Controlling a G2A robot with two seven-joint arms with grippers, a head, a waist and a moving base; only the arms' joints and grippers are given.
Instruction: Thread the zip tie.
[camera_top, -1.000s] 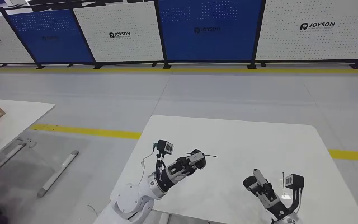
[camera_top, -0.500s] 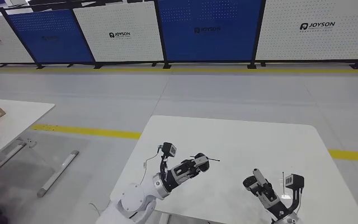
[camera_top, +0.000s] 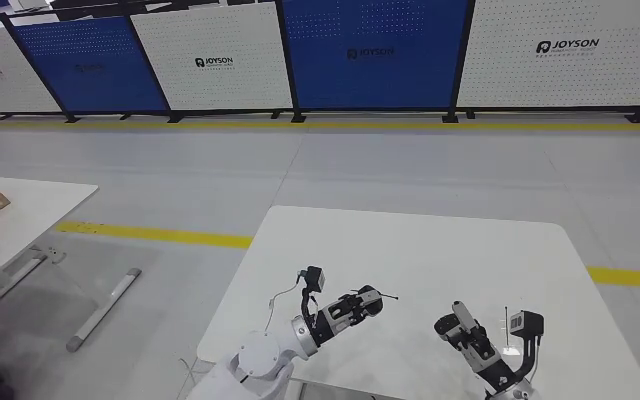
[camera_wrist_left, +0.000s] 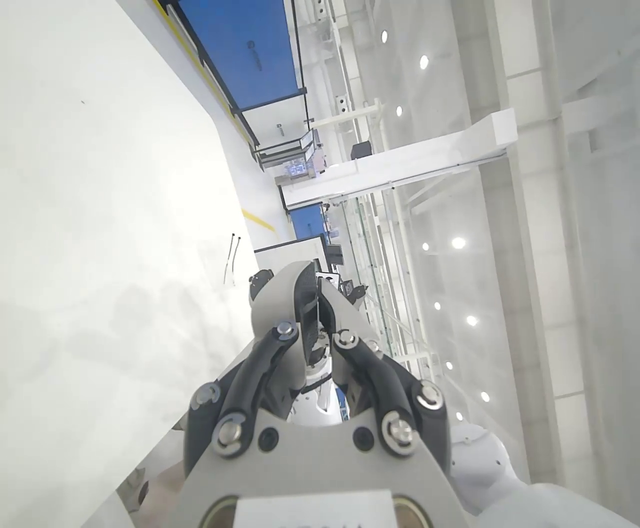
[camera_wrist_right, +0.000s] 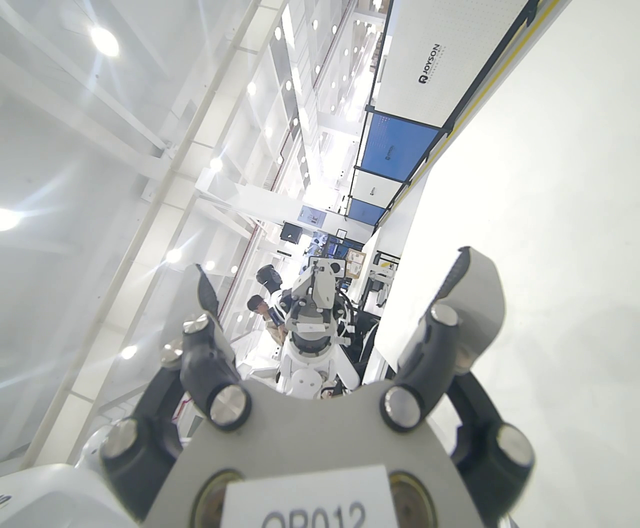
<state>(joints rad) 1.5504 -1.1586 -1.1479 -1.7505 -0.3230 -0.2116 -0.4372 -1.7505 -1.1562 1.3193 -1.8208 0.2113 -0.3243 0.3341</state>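
Top view: your left gripper (camera_top: 368, 297) hangs over the white rectangular table (camera_top: 450, 240), and a thin black plastic zip tie (camera_top: 387, 295) pokes out sideways from it. Your right gripper (camera_top: 458, 312) sits near the table's front edge.

Left wrist view: the fingers (camera_wrist_left: 300, 295) pinch the zip tie's strap. Two more black ties (camera_wrist_left: 231, 257) lie flat on the table.

Right wrist view: the jaws are spread wide and hold nothing.

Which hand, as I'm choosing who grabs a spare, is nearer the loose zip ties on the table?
Right. The right hand is open just beside the loose zip ties; the left hand, shut on its own zip tie, is farther off.
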